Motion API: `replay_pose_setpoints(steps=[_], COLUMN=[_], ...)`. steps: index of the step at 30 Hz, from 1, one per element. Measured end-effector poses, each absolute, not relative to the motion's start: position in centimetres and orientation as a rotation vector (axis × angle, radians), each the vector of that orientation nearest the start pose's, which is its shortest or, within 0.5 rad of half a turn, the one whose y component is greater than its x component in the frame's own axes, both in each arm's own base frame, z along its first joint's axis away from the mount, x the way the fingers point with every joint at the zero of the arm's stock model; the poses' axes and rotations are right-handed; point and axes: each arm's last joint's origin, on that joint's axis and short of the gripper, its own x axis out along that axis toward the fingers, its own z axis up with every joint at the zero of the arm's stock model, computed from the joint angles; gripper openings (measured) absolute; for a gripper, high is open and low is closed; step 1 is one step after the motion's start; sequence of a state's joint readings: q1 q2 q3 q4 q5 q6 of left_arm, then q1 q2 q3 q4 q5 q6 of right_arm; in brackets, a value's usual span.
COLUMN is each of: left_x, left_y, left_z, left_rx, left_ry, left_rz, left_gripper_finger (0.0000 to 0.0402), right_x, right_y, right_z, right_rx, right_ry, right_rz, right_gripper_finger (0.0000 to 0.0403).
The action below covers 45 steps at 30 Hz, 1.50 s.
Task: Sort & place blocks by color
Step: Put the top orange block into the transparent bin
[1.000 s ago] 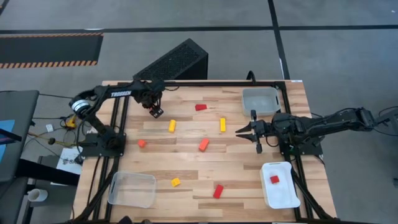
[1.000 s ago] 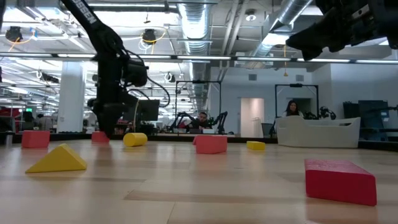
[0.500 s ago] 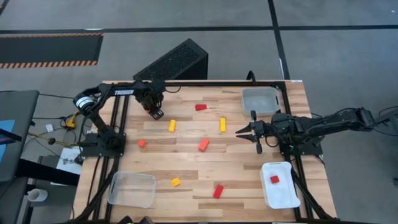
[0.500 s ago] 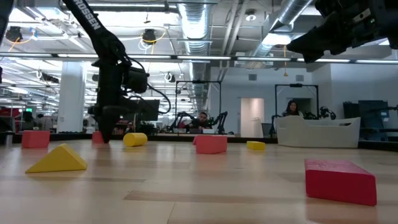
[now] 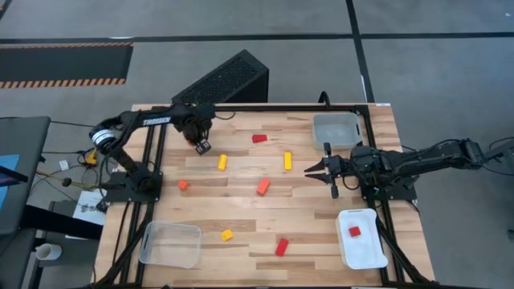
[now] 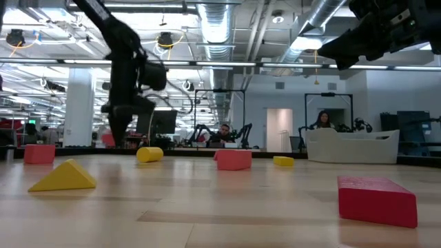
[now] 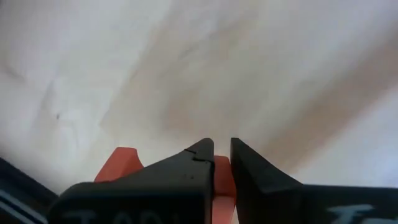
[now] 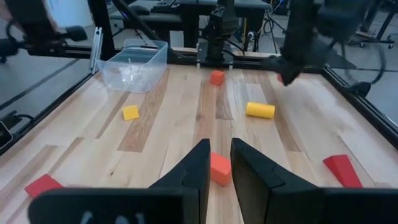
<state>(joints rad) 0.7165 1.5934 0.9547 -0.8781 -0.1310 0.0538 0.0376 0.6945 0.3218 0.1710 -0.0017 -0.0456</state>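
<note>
Left gripper (image 5: 202, 147): you have it clamped on an orange block (image 7: 119, 164), fingers drawn in tight with only the block's thickness between them.

Block vs. gripper: in the left wrist view it sits back from the fingertips, deep between the fingers. One end sticks out past the side of one finger. The other end is hidden behind the fingers.

Axis: its long side appears to run crosswise to the fingers, not along them. Which way it points over the table (image 5: 321, 209) you cannot tell, since in the high view the gripper covers it.

Landmark: yellow bar (image 5: 222, 162), long axis running near to far.
- Left gripper and orange block: just beyond the bar, on its far-left side, near but not touching.
- Second yellow bar (image 5: 287, 160): to its right, well apart, lying parallel to it.
- Orange bar (image 5: 263, 187): to its near right, tilted on a diagonal.
- Right gripper (image 5: 307, 169): farther right again, past the second bar, over bare wood.

Right gripper state: a narrow gap between the fingers, nothing in it. In the right wrist view the orange bar lies on the table beyond the fingertips, apart from them.
</note>
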Motion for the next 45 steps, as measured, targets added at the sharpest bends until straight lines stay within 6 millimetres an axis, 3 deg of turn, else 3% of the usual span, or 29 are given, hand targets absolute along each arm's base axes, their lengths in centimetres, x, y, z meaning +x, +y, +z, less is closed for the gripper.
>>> replay_pose_setpoints(steps=[6,13,18,23,28,32,38,45], left_x=[19.7,18.6,17.0,15.7,16.2,16.5,16.7,17.0], left_y=[12.4,2.7,-4.1,-10.1,-16.0,-19.4,-21.9,-22.5], left_z=[21.9,26.6,28.2,27.3,24.7,24.1,22.5,19.7], left_rx=[-0.422,-0.438,-0.451,-0.463,-0.534,-0.474,-0.42,-0.379], left_ry=[1.432,1.263,1.197,1.266,1.412,1.447,1.42,1.463], left_rz=[0.558,0.368,0.199,0.151,0.107,0.104,0.158,0.127], left_gripper_finger=[0.0002,0.0002,0.0001,0.0001,0.0001,0.0001,0.0001,0.0001], right_x=[16.2,16.2,16.2,16.2,16.3,16.3,16.3,16.3], right_y=[0.6,0.6,0.6,0.6,0.6,0.6,0.6,1.0], right_z=[22.0,22.0,22.2,22.3,22.5,22.5,22.5,22.5], right_rx=[-0.049,-0.053,-0.053,-0.05,-0.037,-0.037,-0.029,-0.028], right_ry=[0.2,0.195,0.172,0.168,0.149,0.148,0.147,0.144], right_rz=[0.044,0.044,0.044,0.044,0.042,0.042,0.043,0.066], right_gripper_finger=[0.0087,0.0087,0.0087,0.0087,0.0087,0.0087,0.0087,0.0087])
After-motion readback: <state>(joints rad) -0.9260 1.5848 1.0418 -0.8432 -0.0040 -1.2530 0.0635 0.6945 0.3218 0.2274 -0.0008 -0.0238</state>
